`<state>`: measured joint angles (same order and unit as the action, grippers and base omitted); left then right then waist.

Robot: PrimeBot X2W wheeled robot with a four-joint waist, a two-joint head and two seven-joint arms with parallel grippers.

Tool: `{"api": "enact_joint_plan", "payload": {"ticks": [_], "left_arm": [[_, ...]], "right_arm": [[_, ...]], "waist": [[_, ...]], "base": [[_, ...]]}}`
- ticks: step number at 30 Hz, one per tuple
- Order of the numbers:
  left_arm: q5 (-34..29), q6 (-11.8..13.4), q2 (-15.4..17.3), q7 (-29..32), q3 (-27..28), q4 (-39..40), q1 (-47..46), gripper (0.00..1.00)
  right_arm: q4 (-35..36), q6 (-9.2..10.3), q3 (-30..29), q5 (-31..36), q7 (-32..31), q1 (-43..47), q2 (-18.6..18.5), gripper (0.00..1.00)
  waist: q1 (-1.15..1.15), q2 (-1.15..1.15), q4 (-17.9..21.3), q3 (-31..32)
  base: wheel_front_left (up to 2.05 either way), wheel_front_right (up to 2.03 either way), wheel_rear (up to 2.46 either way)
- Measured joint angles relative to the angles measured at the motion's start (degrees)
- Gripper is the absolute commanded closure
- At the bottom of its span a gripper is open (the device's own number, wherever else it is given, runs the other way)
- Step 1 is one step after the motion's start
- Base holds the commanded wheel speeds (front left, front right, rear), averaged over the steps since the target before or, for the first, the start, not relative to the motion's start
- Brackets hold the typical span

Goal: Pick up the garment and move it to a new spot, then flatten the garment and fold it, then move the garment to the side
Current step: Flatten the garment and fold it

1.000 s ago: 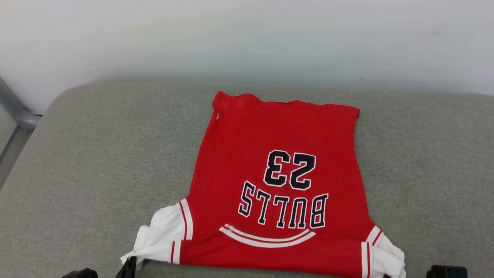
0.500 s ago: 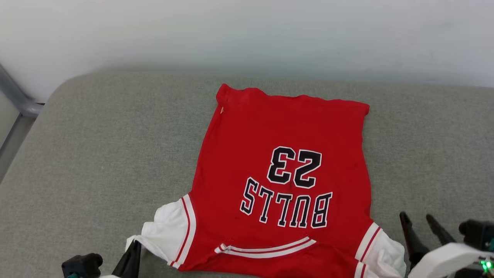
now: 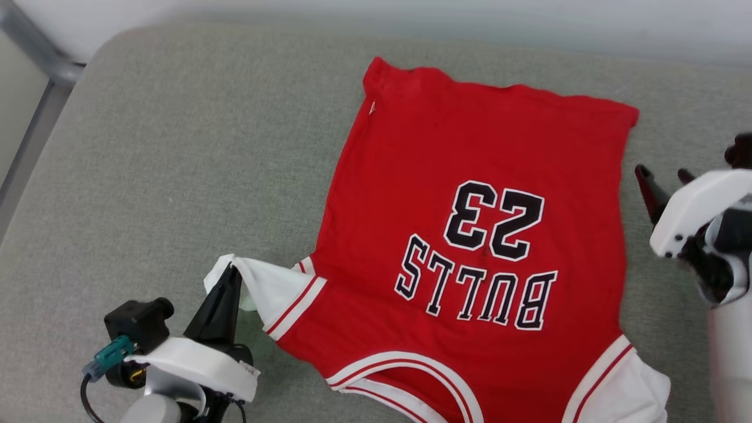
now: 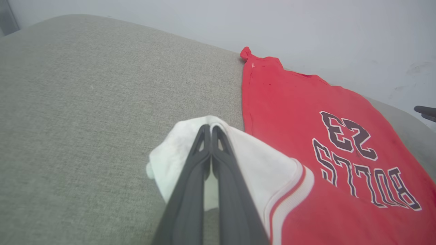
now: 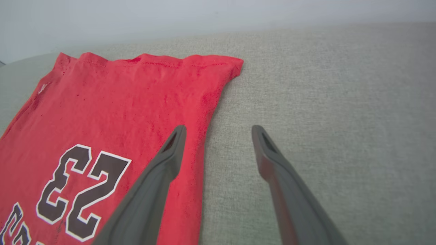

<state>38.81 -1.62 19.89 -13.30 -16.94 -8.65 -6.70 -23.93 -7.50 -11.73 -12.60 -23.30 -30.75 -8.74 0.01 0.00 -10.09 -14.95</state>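
At left: the white sleeve (image 3: 267, 289) of the garment (image 3: 470, 141), pinched in the left gripper (image 3: 231, 275), whose fingers are pressed together on it. Sleeve tip drawn up off the grey cushion (image 3: 164, 153) into a small peak; my left wrist view shows fabric bunched around both fingertips.

Garment lies printed side up on the cushion, right of centre. Neckline trim (image 3: 399, 356) is toward me, and the black "BULLS 23" lettering (image 3: 487, 252) reads upside down from my seat. Other sleeve (image 3: 634, 393) slack at lower right.

Right gripper (image 3: 662, 174) further out, along the garment's right side, fingers spread wide, holding nothing. Right wrist view: one finger over the red side edge, the other over bare cushion. Whether either touches, I cannot tell.

Hem (image 3: 499, 94) at the far end, slightly rumpled, corners bunched. Pale wall (image 3: 529, 20) beyond the cushion; grey metal rail (image 3: 41, 47) at far left.
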Motion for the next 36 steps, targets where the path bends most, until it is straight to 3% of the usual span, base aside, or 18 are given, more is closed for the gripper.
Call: {"api": "enact_joint_plan", "payload": {"ticks": [10,14,19,20,21,22,29,36], "left_arm": [[-1.34,-2.68,-1.49,-0.81,-1.9,1.26,-5.97,1.0],[-1.77,-3.93,-2.57,-1.18,-2.81,1.42,-8.47,1.0],[-1.78,-4.52,-2.93,-1.51,-2.92,1.07,-8.87,1.0],[-1.78,-4.65,-2.96,-1.52,-2.89,0.93,-8.93,1.0],[-1.78,-4.78,-3.03,-1.52,-2.89,0.69,-9.08,1.0],[-1.81,-4.89,-3.11,-1.53,-2.88,0.52,-9.21,1.0],[-1.94,-5.27,-3.77,-1.59,-2.97,-1.65,-9.47,1.0],[-2.27,-5.36,-3.72,-1.6,-2.97,-3.58,-7.53,1.0]], "right_arm": [[-12.3,0.0,-3.96,9.04,-16.79,-20.82,-3.13,0.0],[-16.52,-0.01,-9.09,14.8,-20.04,-26.62,-2.99,0.0],[-19.54,0.0,-12.56,17.2,-26.42,-28.15,-2.54,0.0],[-19.63,-0.03,-13.59,17.4,-27.24,-28.25,-2.45,0.07],[-19.67,-0.04,-14.35,17.69,-28.04,-28.35,-2.35,0.58],[-19.65,-0.04,-14.5,18.16,-28.27,-28.41,-2.29,1.0],[-19.65,0.01,-13.77,19.69,-26.89,-27.53,-1.64,1.0],[-18.73,0.0,-8.1,17.82,-26.1,-24.98,-3.81,1.0]], "waist": [[0.0,0.0,-5.14,-7.72],[0.0,0.0,-7.75,-11.63],[-0.01,0.0,-9.08,-13.0],[-0.01,0.0,-9.17,-13.12],[-0.02,0.0,-9.27,-13.2],[-0.02,0.0,-9.35,-13.27],[-0.01,0.0,-9.39,-11.67],[-0.01,0.0,-8.73,-7.02]], "base": [[0.0,0.0,0.0],[0.0,0.0,0.0],[0.0,0.0,0.0],[0.0,0.0,0.0],[0.0,0.0,0.0],[0.0,0.0,0.0],[0.0,0.0,0.0],[0.0,0.0,0.0]]}}
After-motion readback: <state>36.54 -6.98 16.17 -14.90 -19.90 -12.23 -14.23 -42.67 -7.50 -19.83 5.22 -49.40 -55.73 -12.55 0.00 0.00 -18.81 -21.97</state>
